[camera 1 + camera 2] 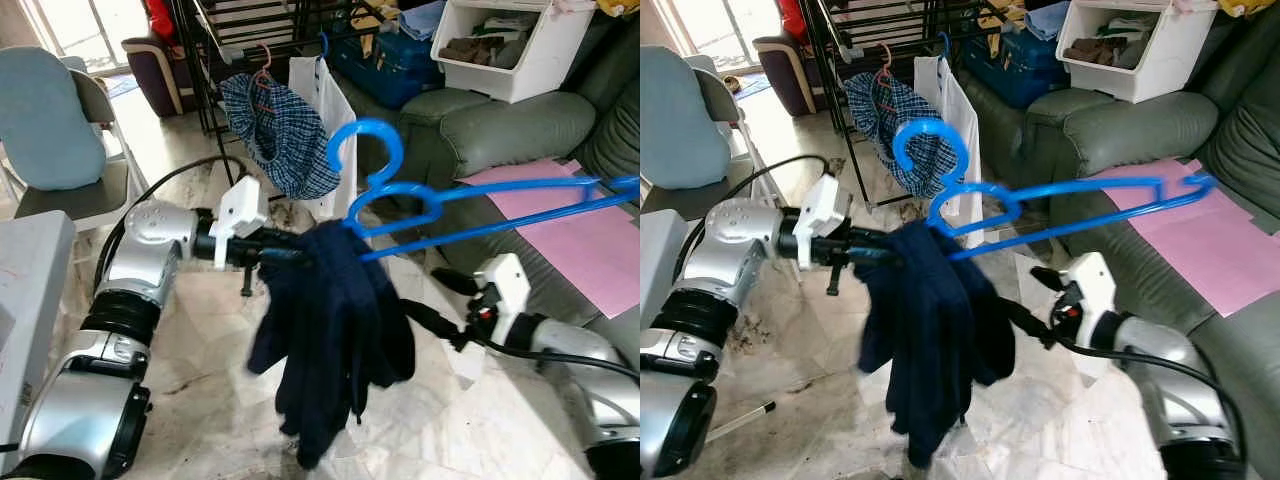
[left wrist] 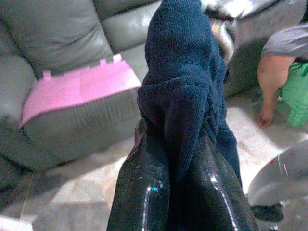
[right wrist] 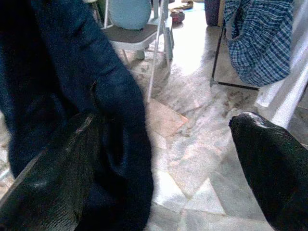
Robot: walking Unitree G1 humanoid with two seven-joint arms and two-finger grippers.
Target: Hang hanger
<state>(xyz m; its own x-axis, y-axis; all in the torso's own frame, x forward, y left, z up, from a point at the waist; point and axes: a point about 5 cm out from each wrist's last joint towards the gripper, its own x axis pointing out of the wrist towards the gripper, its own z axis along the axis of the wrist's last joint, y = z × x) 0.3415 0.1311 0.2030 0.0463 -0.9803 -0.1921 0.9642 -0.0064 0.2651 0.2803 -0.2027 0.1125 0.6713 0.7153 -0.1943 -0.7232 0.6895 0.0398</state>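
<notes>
A blue plastic hanger (image 1: 470,195) floats level in mid-air, its hook (image 1: 365,150) up and its long bar reaching out over the sofa. One end of the hanger is buried in a dark navy garment (image 1: 335,330) that droops toward the floor. My left gripper (image 1: 295,255) is shut on the garment's top fold; the left wrist view shows the cloth (image 2: 183,86) pinched between both fingers (image 2: 144,192). My right gripper (image 1: 415,315) is open, low and to the right of the garment. One of its fingers (image 3: 53,183) lies against the cloth and the other (image 3: 269,159) stands apart.
A black drying rack (image 1: 205,60) stands behind, with a plaid cloth (image 1: 275,125) and a white cloth (image 1: 325,110) hung on it. A grey sofa (image 1: 510,125) with a pink sheet (image 1: 590,240) is on the right, a chair (image 1: 50,130) on the left. A person's arm (image 2: 269,82) is nearby.
</notes>
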